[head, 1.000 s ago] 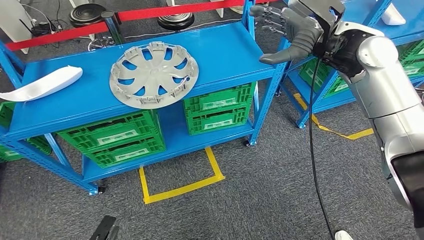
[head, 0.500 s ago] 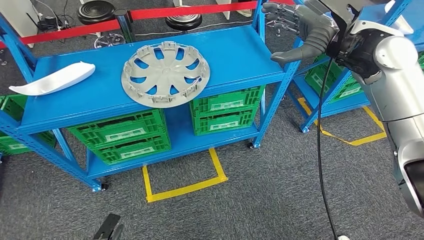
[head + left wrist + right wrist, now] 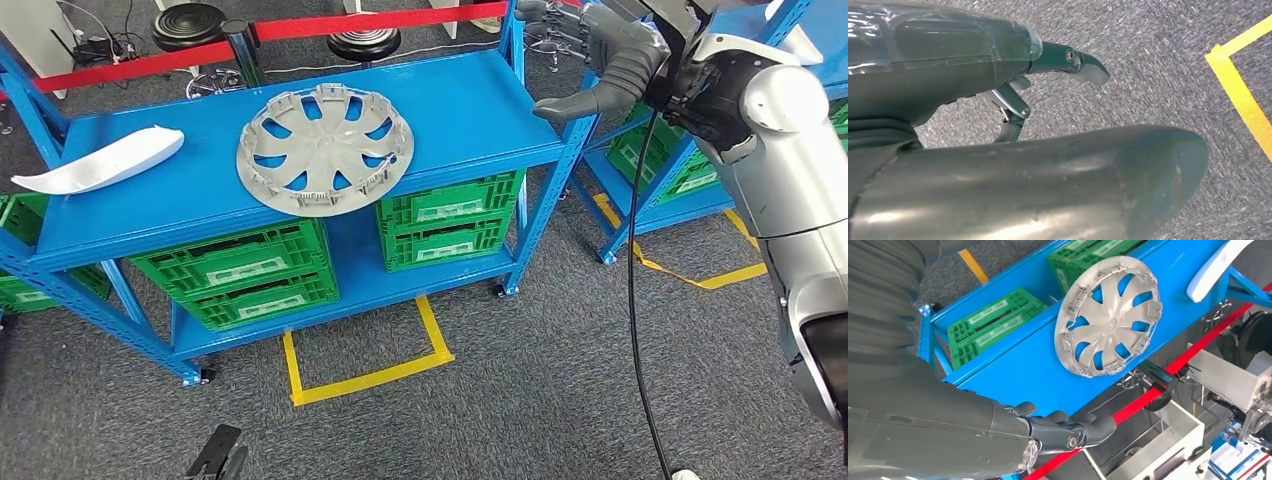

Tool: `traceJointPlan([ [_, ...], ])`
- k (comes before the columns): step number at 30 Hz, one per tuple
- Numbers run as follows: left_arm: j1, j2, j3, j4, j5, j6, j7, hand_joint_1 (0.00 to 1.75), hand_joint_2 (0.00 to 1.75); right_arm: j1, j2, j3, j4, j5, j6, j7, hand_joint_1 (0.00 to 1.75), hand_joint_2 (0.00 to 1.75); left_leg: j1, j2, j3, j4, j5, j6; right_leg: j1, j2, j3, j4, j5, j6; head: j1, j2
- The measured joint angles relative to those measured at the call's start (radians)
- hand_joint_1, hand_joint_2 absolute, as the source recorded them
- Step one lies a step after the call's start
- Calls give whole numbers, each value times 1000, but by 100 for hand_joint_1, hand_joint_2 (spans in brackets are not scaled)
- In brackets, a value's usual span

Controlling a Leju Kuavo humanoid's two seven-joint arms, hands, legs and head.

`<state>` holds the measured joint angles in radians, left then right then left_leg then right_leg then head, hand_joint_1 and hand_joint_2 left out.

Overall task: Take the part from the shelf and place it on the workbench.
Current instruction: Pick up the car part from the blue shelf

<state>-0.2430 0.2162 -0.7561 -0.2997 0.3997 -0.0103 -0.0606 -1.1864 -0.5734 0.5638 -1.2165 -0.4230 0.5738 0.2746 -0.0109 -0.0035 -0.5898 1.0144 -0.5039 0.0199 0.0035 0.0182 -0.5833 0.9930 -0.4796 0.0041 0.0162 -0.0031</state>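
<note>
A silver hubcap with curved spokes lies flat on the top board of the blue shelf, near its middle. In the right wrist view the hubcap sits on the same shelf, well beyond my fingers. My right hand is raised over the shelf's right end, to the right of the hubcap and apart from it, fingers spread and thumb out, holding nothing. The right wrist view has that hand in front. My left hand hangs above grey carpet with nothing in it.
A white curved part lies at the shelf's left end. Green crates fill the lower level. A red barrier and stools stand behind. A second blue shelf stands to the right. Yellow floor tape marks the carpet, and a black cable hangs from my right arm.
The whole view has shifted only slightly as the camera moved a little. My right hand stays raised by the shelf's right end, still empty. The hubcap lies where it was.
</note>
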Motion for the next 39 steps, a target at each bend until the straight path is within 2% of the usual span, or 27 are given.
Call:
traceJointPlan([
  [20,16,-1,0,1,-2,-7,-8,0,0,14,-9,8,-18,-37,27,12,0,175,-1,-3,0,1,0,0,-1,-1,0,0,0,0,1,0],
  [26,18,0,0,1,-2,-11,-13,0,0,16,-11,13,-24,-39,28,10,0,175,-5,-5,-1,2,-2,4,-5,-1,0,-1,-1,7,-1,0],
  [29,18,0,0,1,-2,-11,-8,0,0,15,-12,16,-25,-39,26,12,0,175,-9,-7,-1,2,-3,8,-9,-1,1,-3,-1,15,-2,0],
  [31,16,0,0,0,-2,-10,-3,0,0,13,-12,16,-29,-40,23,15,0,175,-5,-5,7,-7,-1,15,-8,-2,1,1,-7,22,-4,0],
  [32,15,0,0,0,-2,-10,-2,0,0,11,-13,16,-31,-40,22,17,0,175,-2,-4,12,-12,0,19,-8,-4,-8,22,-19,26,-2,0],
  [33,14,0,0,0,-2,-10,-2,0,0,9,-14,16,-33,-40,21,17,0,175,2,-2,18,-16,-1,23,-8,-6,-28,65,-39,30,1,0],
  [35,15,0,0,0,-2,-10,-3,0,0,9,-15,17,-33,-41,21,17,0,175,3,0,27,-17,-7,26,-11,-11,-100,197,-88,35,7,0],
  [36,16,0,0,0,-2,-10,-4,0,0,13,-15,18,-33,-41,21,17,0,175,3,1,32,-17,-12,26,-12,-12,-136,255,-100,36,9,0],
  [37,17,0,0,1,-2,-10,-5,0,0,18,-16,19,-33,-41,21,16,0,175,3,1,40,-17,-18,25,-13,-13,-158,281,-93,36,9,0],
  [38,19,0,0,1,-2,-10,-7,0,0,22,-17,21,-33,-41,22,14,0,175,3,1,50,-17,-25,23,-13,-13,-162,271,-66,34,10,0],
  [39,20,0,0,1,-2,-10,-10,0,0,24,-19,22,-34,-41,23,12,0,175,3,1,62,-17,-33,20,-13,-14,-149,225,-22,32,10,0],
])
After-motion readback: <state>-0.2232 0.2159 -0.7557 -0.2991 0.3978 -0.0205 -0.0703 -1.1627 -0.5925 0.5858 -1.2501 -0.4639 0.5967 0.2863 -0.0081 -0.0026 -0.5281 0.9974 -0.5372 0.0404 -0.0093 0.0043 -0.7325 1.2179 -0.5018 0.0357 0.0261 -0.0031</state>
